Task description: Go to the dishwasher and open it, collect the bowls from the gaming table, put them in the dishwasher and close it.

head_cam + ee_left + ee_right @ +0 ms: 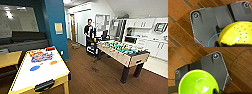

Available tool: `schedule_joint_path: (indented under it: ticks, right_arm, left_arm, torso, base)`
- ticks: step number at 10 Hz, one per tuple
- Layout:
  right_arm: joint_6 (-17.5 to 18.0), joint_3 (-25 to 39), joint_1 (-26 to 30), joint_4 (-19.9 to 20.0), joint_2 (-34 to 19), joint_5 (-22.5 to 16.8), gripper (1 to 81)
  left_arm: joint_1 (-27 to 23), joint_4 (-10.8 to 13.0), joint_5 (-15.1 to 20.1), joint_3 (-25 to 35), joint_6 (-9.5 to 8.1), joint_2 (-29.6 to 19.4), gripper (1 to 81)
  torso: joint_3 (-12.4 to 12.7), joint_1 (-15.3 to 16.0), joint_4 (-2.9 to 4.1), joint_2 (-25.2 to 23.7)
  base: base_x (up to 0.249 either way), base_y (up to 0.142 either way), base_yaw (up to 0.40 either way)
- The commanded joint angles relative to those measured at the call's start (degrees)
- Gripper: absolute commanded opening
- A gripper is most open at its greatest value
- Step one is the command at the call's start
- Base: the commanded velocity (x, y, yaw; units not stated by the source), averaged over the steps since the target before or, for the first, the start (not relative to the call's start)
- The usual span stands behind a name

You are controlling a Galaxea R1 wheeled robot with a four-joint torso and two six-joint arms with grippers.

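**Two bowls carried**

The left gripper (218, 36) pinches a yellow bowl (238, 33); the right gripper (216, 91) pinches a green bowl (198, 83) — both above wood floor (179, 18). Flat blue (34, 68) and orange things (53, 62) sit on the white table (25, 80) — a person (88, 31) stands beyond.

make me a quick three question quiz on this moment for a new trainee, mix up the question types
1. True or false: flat blue and orange things lie on the gaming table.
2. Which bowl shows large in the right wrist view? A) blue B) bright green C) orange
3. Fill in: the person stands at the far end of the ____ table.

Key: 1 true. 2 B, the bright green bowl; the yellow bowl is the one in the left wrist view. 3 foosball: the foosball table has a green field.
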Motion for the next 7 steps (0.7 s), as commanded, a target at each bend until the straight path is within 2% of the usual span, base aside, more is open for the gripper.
schedule_joint_path:
  ticks: [1,2,7]
  right_arm:
    - [-0.11,-0.36,2.52,-0.37,-0.61,-2.19,1.0]
    - [-0.11,-0.36,2.60,-0.37,-0.61,-2.19,1.0]
    - [-0.11,-0.36,2.43,-0.37,-0.61,-2.19,1.0]
  left_arm:
    - [-3.25,0.55,3.17,-0.05,0.08,0.23,1.0]
    - [-3.16,1.69,3.17,-0.05,0.00,0.31,1.0]
    - [-3.16,1.61,3.17,-0.05,-0.09,0.58,1.0]
  torso:
    - [0.00,0.00,0.00,0.00]
    - [0.00,-0.02,0.00,0.00]
    - [0.00,0.00,0.00,0.00]
  base:
    - [0.000,0.000,-0.375]
    - [0.000,0.000,-0.394]
    - [0.000,0.000,-0.398]
